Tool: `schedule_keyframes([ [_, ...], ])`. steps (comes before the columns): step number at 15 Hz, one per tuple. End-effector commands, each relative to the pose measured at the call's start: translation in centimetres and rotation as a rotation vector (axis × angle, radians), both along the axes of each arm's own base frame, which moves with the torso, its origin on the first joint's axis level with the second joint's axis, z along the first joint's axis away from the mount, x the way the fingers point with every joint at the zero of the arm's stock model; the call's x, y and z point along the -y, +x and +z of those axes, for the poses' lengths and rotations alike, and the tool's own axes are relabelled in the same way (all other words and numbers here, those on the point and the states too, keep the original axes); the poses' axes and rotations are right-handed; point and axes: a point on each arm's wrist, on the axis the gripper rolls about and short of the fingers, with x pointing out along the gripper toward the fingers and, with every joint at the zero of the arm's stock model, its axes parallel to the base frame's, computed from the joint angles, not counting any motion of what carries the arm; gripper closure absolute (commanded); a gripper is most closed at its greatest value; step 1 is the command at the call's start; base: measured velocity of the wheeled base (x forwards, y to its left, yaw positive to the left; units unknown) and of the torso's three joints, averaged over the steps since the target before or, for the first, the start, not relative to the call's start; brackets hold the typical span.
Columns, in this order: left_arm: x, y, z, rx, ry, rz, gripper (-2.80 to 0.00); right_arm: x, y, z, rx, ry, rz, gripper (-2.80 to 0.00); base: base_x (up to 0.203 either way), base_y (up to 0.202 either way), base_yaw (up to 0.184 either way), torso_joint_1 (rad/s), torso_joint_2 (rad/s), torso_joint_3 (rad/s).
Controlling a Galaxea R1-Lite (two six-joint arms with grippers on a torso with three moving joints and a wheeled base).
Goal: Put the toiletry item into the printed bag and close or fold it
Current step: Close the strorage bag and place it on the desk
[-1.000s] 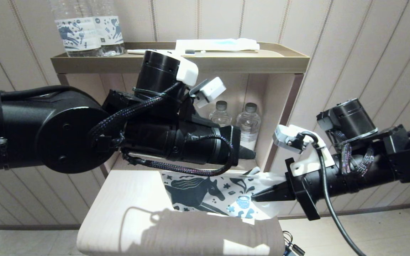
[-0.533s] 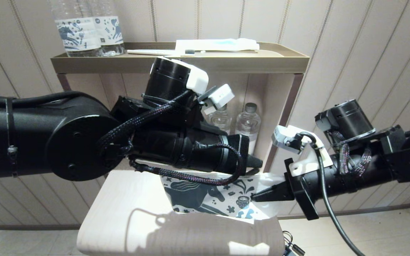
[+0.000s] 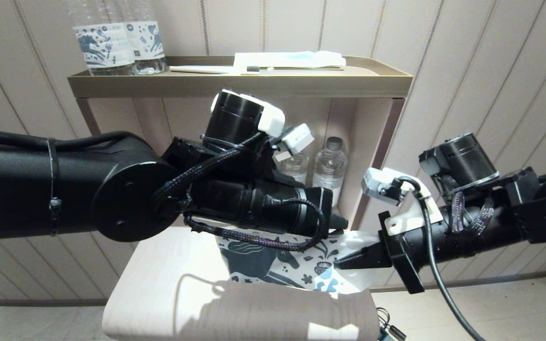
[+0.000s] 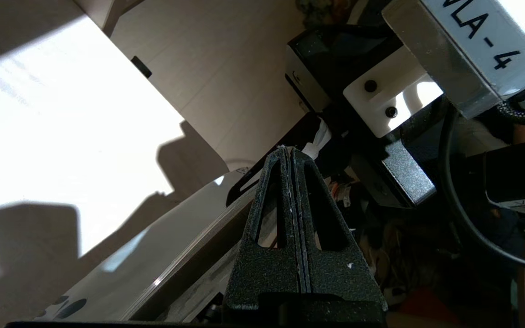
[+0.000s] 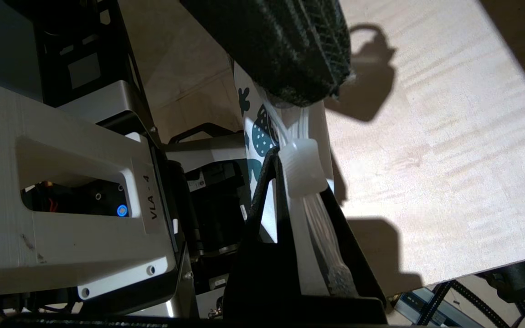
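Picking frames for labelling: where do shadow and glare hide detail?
Head view: arm shadows darken the near part of the table, the printed bag stays readable. Left wrist view: the sunlit tabletop is blown out, the bag lies mostly in shade. Right wrist view: the dark gripper foreground loses detail.

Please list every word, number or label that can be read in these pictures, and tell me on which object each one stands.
"VLA-4": on the white camera housing in the left wrist view; only part of the print shows.
"VLA - 4": on the white camera mount in the right wrist view.
Water bottle labels on the top shelf: blue print, too small to read.
Printed bag: only pictures, a dark horse and flowers; no words readable.
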Motion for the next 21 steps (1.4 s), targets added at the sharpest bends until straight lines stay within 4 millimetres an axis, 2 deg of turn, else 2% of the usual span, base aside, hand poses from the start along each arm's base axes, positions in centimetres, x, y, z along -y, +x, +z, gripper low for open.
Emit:
schedule_keyframes([
  [1,0.1,0.1,-0.3,-0.009,0.006,0.000,0.00,0.0,0.0,0.0,0.000,0.001,0.005,0.00,0.000,0.000,0.000,0.000,0.00,0.000],
  [7,0.0,0.1,0.0,0.004,0.002,0.001,0.00,0.0,0.1,0.0,0.004,0.003,0.003,0.00,0.000,0.000,0.000,0.000,0.00,0.000],
  [11,-1.5,-0.4,1.9,0.053,-0.025,0.042,0.00,-0.1,0.1,0.0,0.004,0.004,0.006,0.00,0.000,0.000,0.000,0.000,0.00,0.000],
  [13,-2.2,-1.0,2.1,0.077,-0.024,0.016,0.00,-0.1,0.1,0.0,0.004,0.004,0.007,0.00,0.000,0.000,0.000,0.000,0.00,0.000],
  [17,-2.5,-1.7,0.1,0.143,0.021,-0.144,0.00,-0.3,-0.1,0.0,0.001,0.005,0.017,0.00,0.000,0.000,0.000,0.000,0.00,0.000],
  [18,-2.5,-1.6,-0.4,0.149,0.035,-0.156,-2.80,-0.4,-0.1,0.0,0.000,0.006,0.019,0.00,0.000,0.000,0.000,0.000,0.00,0.000],
  [21,-2.2,-1.5,-0.1,0.161,0.012,-0.155,-2.80,-0.7,-0.2,-0.1,-0.005,0.007,0.037,0.00,0.000,0.000,0.000,0.000,0.00,0.000],
])
